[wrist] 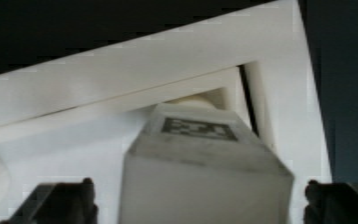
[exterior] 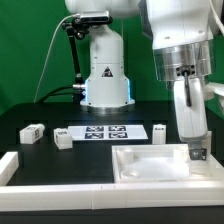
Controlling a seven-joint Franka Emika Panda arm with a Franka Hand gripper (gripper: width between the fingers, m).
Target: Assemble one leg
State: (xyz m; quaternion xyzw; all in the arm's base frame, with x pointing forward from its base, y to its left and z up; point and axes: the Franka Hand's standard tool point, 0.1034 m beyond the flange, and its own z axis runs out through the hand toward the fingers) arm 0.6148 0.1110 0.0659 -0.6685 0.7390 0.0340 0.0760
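In the wrist view a white leg (wrist: 201,175) with a black-and-white tag (wrist: 197,128) on it stands between my gripper's (wrist: 202,195) two dark fingers (wrist: 64,203). A narrow gap shows on each side of the leg, so the jaws stand open around it. The leg sits in a corner of the white tray-like part (wrist: 87,95). In the exterior view the gripper (exterior: 196,155) is low at the far corner of the tray-like part (exterior: 150,170) on the exterior view's right, and most of the leg is hidden there.
The marker board (exterior: 105,132) lies behind the tray. Three loose white legs lie on the black table: one far left (exterior: 32,133), one beside the marker board (exterior: 63,140), one right of it (exterior: 160,130). A white rail (exterior: 8,166) lies at the front left.
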